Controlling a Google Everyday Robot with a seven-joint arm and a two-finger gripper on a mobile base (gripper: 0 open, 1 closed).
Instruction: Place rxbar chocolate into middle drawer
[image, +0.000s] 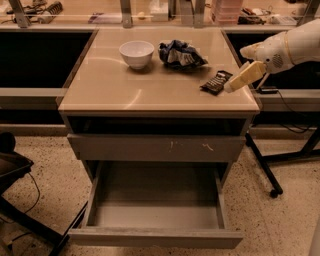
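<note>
1. Gripper position. My gripper (236, 70) is at the right edge of the countertop (125, 85), at the end of my white arm (295, 47), which enters from the right side of the view.

2. Finger state. My fingers (245, 76) are spread wide and nothing is between them. The lower finger slants down and left. Its tip is at the right end of the rxbar chocolate (216, 82); I cannot tell whether it is touching the bar. The upper finger is above and clear of the bar.

3. Task item. The rxbar chocolate lies flat on the countertop near the front right corner, in its black wrapper with white lettering. It is angled, with its long axis running from front left to rear right.

4. Target. The middle drawer (155, 238) is pulled out below the cabinet. Its plain grey front panel faces the camera and its grey box interior holds nothing.

5. Cabinet layout. Directly above the open drawer is a closed grey drawer front (156, 148) with whitish scratch marks. Above that is a dark open slot (155, 125) under the countertop.

6. Other items on the countertop. A white bowl (136, 53) stands upright at the rear centre-left. A crumpled blue-and-white snack bag (180, 54) lies just to the right of the bowl, behind the bar and apart from it.

7. Floor. The floor (45, 165) is speckled.
</note>
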